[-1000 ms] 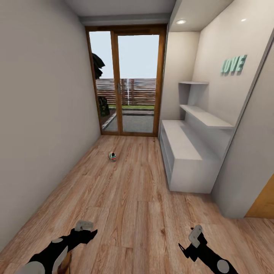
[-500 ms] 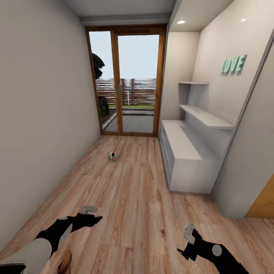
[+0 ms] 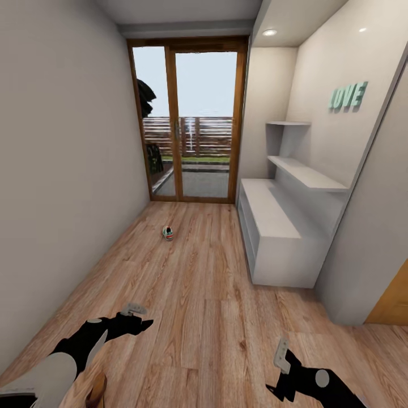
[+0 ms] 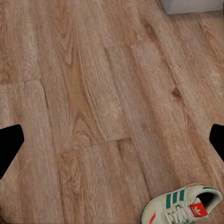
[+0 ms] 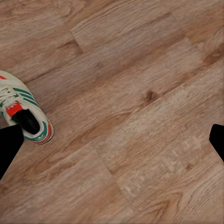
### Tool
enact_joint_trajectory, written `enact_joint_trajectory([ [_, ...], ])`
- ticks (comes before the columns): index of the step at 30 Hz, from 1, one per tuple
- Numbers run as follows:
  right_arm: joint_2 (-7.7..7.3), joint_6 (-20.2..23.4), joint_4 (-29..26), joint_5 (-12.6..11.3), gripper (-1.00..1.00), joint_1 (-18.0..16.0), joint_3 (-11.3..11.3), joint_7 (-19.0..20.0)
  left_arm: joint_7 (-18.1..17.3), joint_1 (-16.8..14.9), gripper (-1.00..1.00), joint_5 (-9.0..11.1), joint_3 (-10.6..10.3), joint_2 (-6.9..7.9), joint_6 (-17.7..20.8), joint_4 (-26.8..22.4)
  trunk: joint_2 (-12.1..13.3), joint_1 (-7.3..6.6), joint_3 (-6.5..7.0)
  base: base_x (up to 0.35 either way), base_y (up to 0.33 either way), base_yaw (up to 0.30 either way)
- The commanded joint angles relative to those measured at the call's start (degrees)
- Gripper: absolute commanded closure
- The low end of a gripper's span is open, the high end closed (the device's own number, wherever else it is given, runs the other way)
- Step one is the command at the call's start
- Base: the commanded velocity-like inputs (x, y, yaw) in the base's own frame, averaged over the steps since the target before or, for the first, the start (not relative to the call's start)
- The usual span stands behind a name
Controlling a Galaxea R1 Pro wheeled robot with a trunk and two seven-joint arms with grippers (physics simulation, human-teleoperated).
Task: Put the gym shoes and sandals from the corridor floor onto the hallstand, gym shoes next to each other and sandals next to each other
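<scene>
Beside the hallstand, one gym shoe lies before the glass door.

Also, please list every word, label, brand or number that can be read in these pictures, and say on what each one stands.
"LOVE": raised teal letters on the pale wall above the hallstand.
Red tongue patch of the gym shoe, left wrist view: it carries a white mark, too small to read.
Red tongue patch of the same kind of shoe, right wrist view: no readable text.

Gym shoe cut by frame edge; far shoe tiny.
</scene>
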Motion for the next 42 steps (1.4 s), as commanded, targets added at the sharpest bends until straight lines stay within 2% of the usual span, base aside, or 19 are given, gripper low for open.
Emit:
enact_joint_trajectory([
  [1, -0.02, -0.41, 0.04, 0.61, -1.00, -0.03, 0.02, 0.07, -0.24, 0.01, -1.00, -0.37, -0.04, 0.02, 0.36, -0.52, -0.03, 0.00, -0.06, 0.000, 0.000, 0.000],
  [5, -0.01, -0.43, 0.06, 0.61, -1.00, -0.03, 0.03, 0.07, -0.26, -0.04, -1.00, -0.40, -0.03, 0.03, 0.55, -0.95, -0.03, 0.00, -0.06, 0.000, 0.000, 0.000],
  [19, 0.07, -0.31, 0.15, 0.62, -1.00, -0.03, 0.04, 0.05, -0.33, -0.53, -1.00, -0.42, -0.06, 0.03, 0.84, -1.16, -5.65, 3.07, -2.62, 0.000, 0.000, 0.000],
  [30, 0.08, -0.28, 0.08, 0.63, -1.00, -0.03, 0.04, 0.13, -0.33, -0.71, -1.00, -0.35, -1.90, -0.27, 3.54, -2.17, -10.06, 5.49, -5.30, 0.000, 0.000, 0.000],
  [42, 0.08, -0.28, 0.07, 0.61, -1.00, -0.03, 0.04, 0.14, -0.37, -0.51, -1.00, -0.28, -2.75, -0.40, 4.81, -3.41, -14.87, 8.12, -8.50, 0.000, 0.000, 0.000],
])
